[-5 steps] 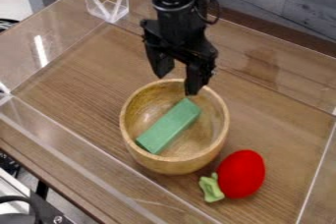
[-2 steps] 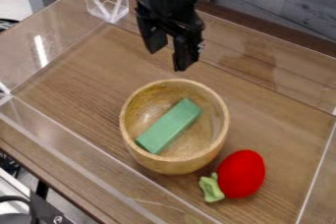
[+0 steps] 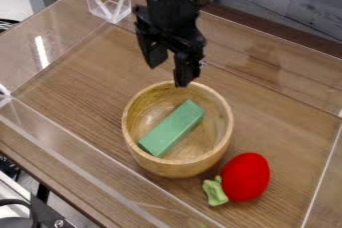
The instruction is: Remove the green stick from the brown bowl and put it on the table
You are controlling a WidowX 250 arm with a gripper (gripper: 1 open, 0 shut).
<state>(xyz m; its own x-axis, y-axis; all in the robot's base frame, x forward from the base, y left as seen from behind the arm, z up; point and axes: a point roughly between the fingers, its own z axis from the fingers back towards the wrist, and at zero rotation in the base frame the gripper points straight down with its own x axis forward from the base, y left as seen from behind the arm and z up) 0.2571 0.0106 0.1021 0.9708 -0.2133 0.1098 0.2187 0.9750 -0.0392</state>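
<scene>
Your gripper hangs pointing down above the far rim of the brown bowl, jaws spread apart and holding nothing. The green stick lies slantwise inside the bowl, resting on its floor and inner wall, not yet touched. The table is bare wood to the left of the bowl, which looks the sensible place to set the stick down; the red fruit sits just beside the bowl's near right rim and takes up that side. The clear walls around the work area leave you little room to swing wide. By my reading, the removal has not begun: you need to line the open jaws across the stick's narrow width before descending.
</scene>
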